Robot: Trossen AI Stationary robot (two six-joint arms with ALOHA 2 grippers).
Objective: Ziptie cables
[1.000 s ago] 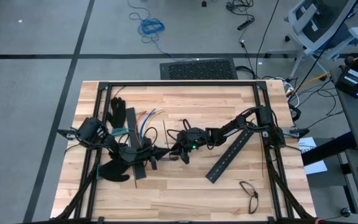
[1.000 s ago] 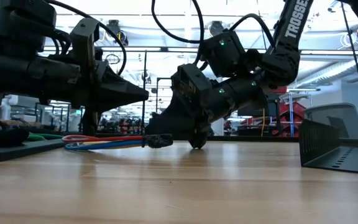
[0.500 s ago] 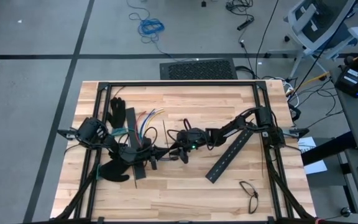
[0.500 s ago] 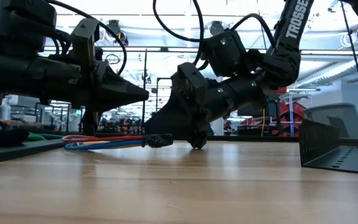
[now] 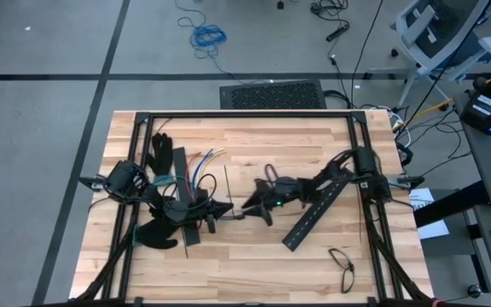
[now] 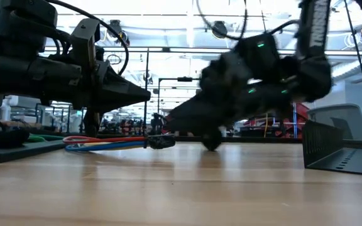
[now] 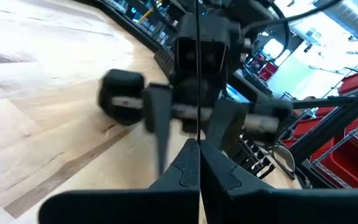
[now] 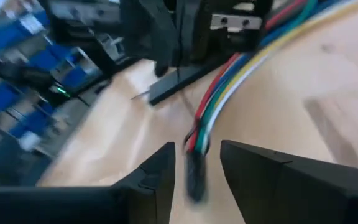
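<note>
Backing away from the bundle, the right hand (image 5: pixel 247 208) now sits a little farther toward its own side of the desk (image 5: pixel 314 264) than a second ago — its fingers spread apart around nothing, the cables' (image 8: pixel 211 106) end just beyond the tips. The left hand (image 5: pixel 218 207) stays pressed together, a thin dark ziptie (image 7: pixel 198 93) apparently pinched between its fingers. Cables (image 5: pixel 196 170) lie on the desk beside it. The tie probably isn't cinched yet.
</note>
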